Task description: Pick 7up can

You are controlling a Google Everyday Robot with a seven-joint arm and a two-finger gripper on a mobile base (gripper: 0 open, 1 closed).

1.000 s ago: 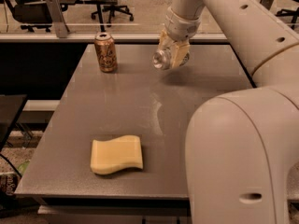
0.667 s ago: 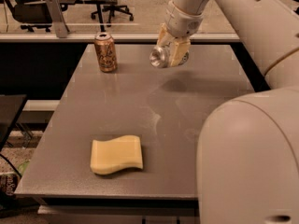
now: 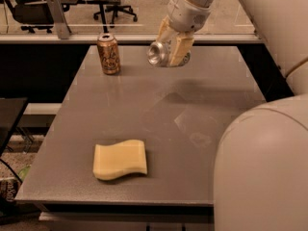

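My gripper [image 3: 171, 49] hangs over the far middle of the grey table [image 3: 144, 109], well above its top. It is shut on the 7up can [image 3: 159, 53], a silvery can held on its side between the cream fingers [image 3: 181, 49]. The can's shiny round end faces left towards the camera. Most of the can's body is hidden by the fingers. My arm [image 3: 202, 4] comes down from the upper right.
A brown-orange can [image 3: 109, 54] stands upright at the far left of the table, left of the gripper. A yellow sponge [image 3: 120, 159] lies near the front left. My robot's white body [image 3: 262, 167] fills the lower right. Office chairs [image 3: 29, 8] stand behind the table.
The gripper has risen slightly and shifted left with the 7up can in it. The brown-orange can and the sponge have not moved.
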